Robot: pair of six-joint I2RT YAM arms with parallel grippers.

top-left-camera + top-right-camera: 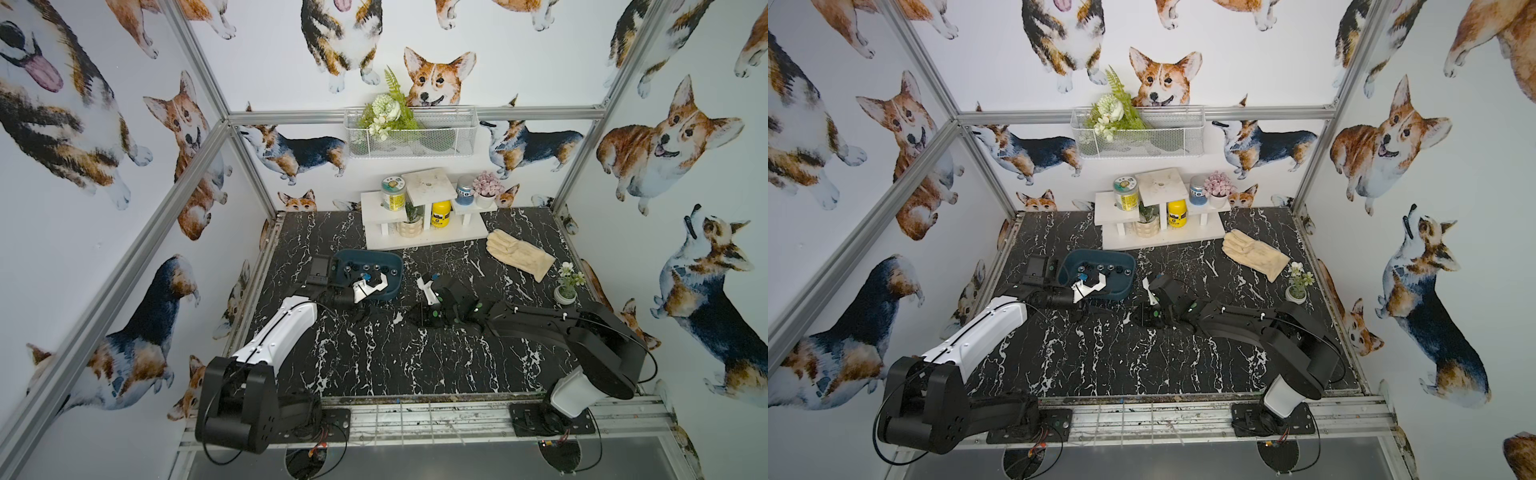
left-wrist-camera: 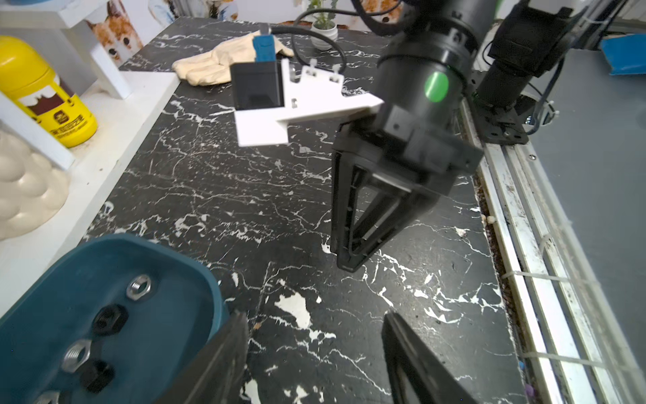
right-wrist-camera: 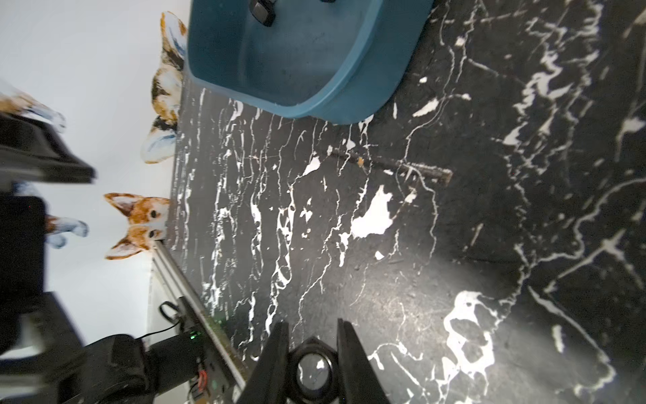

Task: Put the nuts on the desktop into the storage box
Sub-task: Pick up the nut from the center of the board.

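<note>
Right wrist view: the right gripper (image 3: 313, 327) has its jaws drawn close together and clamped on a black nut (image 3: 313, 370), with one finger against each side. Marble veining shows through the nut's bore. The held nut is over the desktop (image 3: 454, 210), apart from the storage box (image 3: 342, 101), and a loose nut (image 3: 263, 13) lies inside that box. Whether the held nut touches the desktop cannot be told. Left wrist view: the left gripper (image 2: 314, 325) has its fingers (image 2: 223, 353) standing well apart with nothing between them. One finger overlaps the corner of the storage box. Inside the box lie the nuts (image 2: 138, 286), two silver and two black in plain sight. The right gripper points tip-down at the desktop, near the box but clear of it. The yellow bottle (image 2: 45, 94) carries a brown band, a small emblem and a line of characters too blurred to read. Both top views: the storage box sits on the desktop in front of the white shelf stand (image 1: 424, 239), with a row of nuts along its far side. The jar (image 1: 393, 193) on the stand has a green and yellow label, and its writing is illegible.
</note>
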